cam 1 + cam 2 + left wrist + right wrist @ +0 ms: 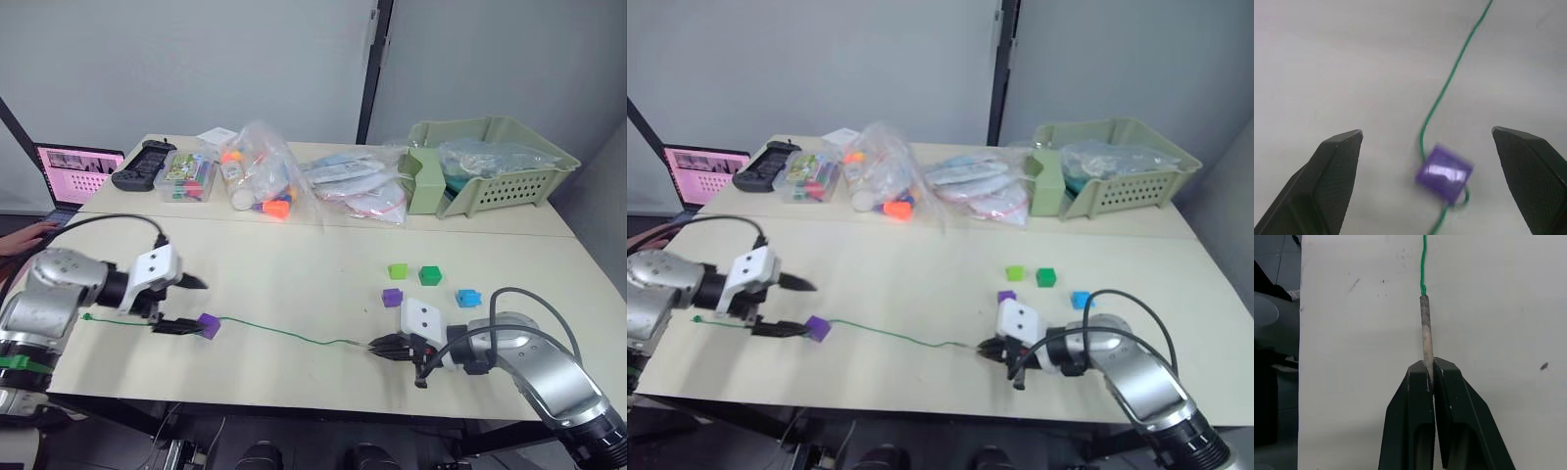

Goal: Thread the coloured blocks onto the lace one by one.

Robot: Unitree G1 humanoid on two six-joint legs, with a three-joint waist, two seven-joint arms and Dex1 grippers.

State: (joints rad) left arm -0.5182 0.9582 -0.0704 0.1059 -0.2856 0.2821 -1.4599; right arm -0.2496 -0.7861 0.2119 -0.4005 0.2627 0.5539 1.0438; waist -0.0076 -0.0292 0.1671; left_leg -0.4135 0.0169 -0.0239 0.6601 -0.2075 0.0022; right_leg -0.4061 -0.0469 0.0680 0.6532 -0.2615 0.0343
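A thin green lace (279, 332) runs across the table front. A purple block (208, 325) sits threaded on it near its middle, and my left gripper (189, 305) stands open around that block (1444, 174) without touching it. My right gripper (377, 346) is shut on the lace's stiff pale tip (1425, 340). A second purple block (392, 297), a lime green one (397, 270), a dark green one (430, 275) and a bright blue one (468, 298) lie loose on the table behind the right gripper.
Clear bags of toys (260, 181), a small clear box (186, 178) and a green basket (490, 166) line the table's back. A laptop (73, 176) with a person's hand (24, 237) sits at far left.
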